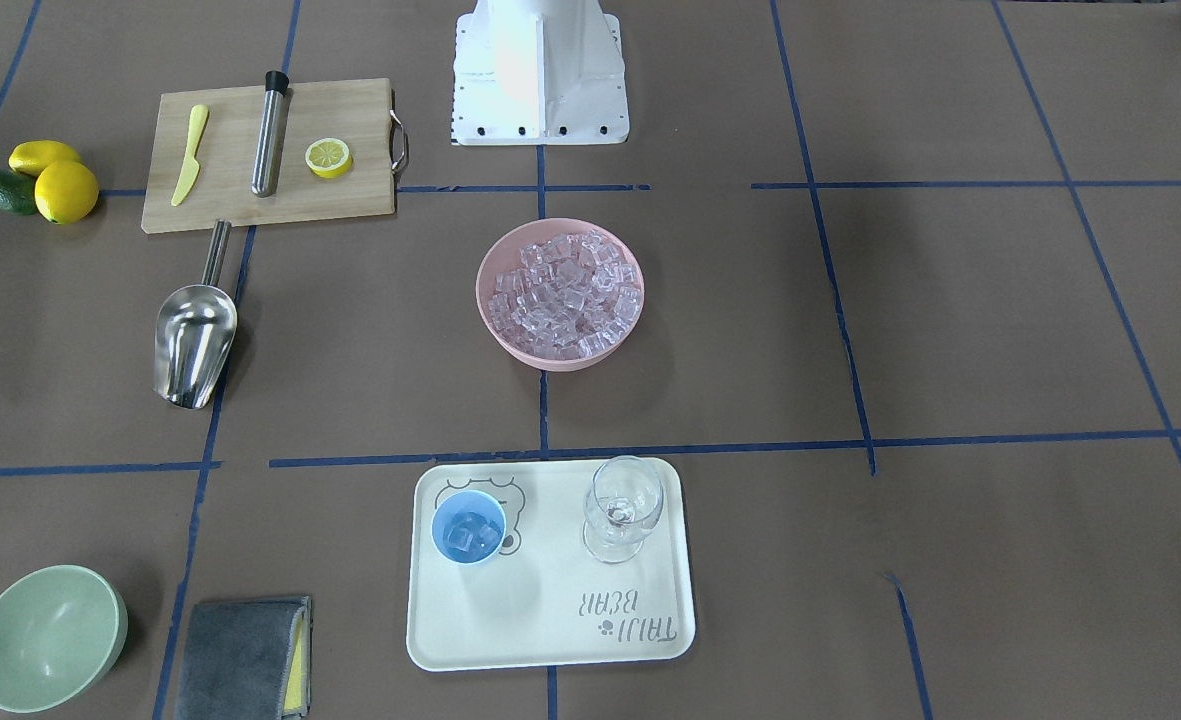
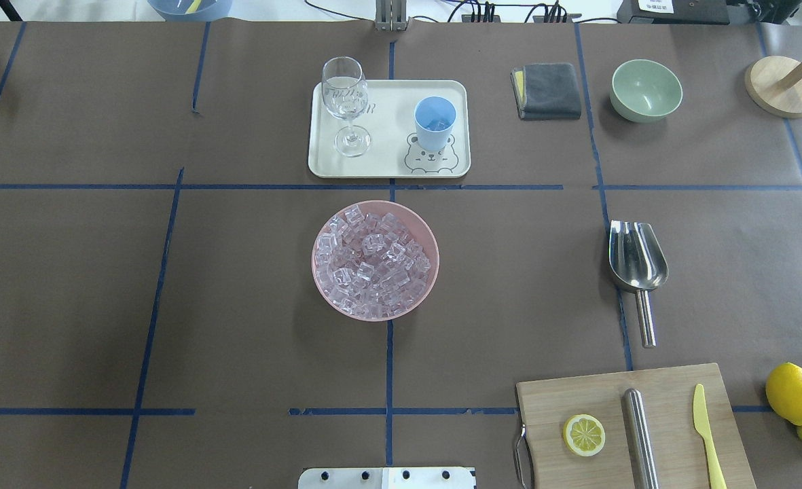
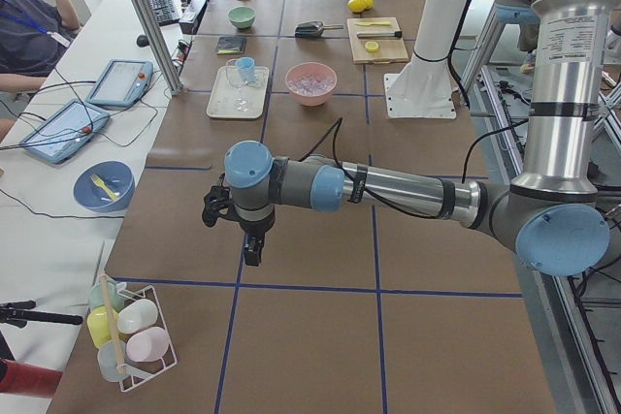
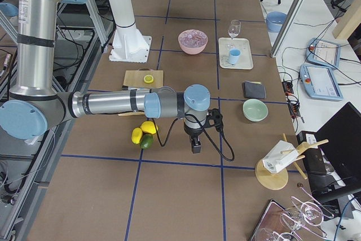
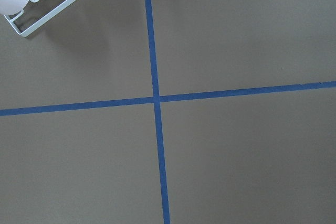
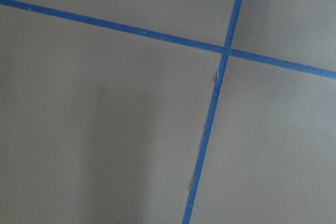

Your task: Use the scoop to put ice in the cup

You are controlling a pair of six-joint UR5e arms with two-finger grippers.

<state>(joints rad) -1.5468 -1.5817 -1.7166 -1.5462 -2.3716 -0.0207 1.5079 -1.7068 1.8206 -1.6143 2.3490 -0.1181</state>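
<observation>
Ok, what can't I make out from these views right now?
- The left gripper: jaws open or shut unreadable; it shows only in the exterior left view, and its wrist view misses them.
- The right gripper: same, exterior right view only.
- Count of ice in the cup: clear cubes blur together in both table views.
- The cutting board: cut off by the overhead view's bottom edge.

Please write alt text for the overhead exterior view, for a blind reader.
A pink bowl full of ice sits mid-table. Beyond it, a tray holds a blue cup with some ice and a stemmed glass. A metal scoop lies alone at the right.
</observation>
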